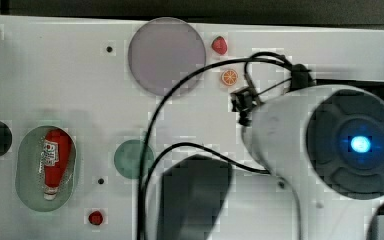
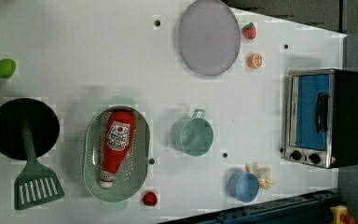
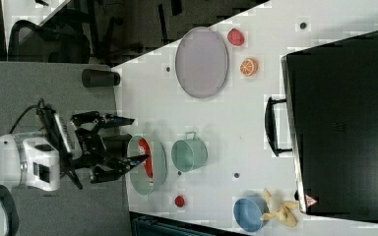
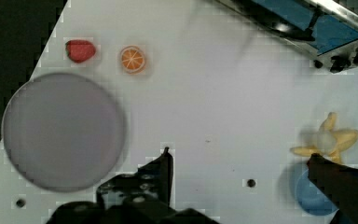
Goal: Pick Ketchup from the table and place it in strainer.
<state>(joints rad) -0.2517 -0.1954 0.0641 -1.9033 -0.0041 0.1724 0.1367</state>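
The red Ketchup bottle [image 2: 116, 144] with its white label lies lengthwise inside the mint-green strainer [image 2: 137, 172], cap toward the left view's bottom. The top view also has the Ketchup [image 1: 55, 160] resting in the strainer [image 1: 27, 190] at the top view's left. In the right view my gripper [image 3: 138, 138] hangs open with nothing between its fingers, and it overlaps the strainer [image 3: 160, 167] and the Ketchup [image 3: 144, 146]. The wrist view catches my gripper [image 4: 237, 156] with both fingers spread wide over bare table.
A green cup [image 2: 196, 135] stands beside the strainer, and a red ball [image 2: 149, 199] lies near it. A grey-lilac plate [image 2: 209, 36], strawberry [image 2: 249, 31], orange slice [image 2: 254, 60], toaster oven [image 2: 324, 116], blue bowl [image 2: 244, 186], banana [image 2: 261, 175] and black pan [image 2: 23, 128] with spatula [image 2: 35, 184] share the table.
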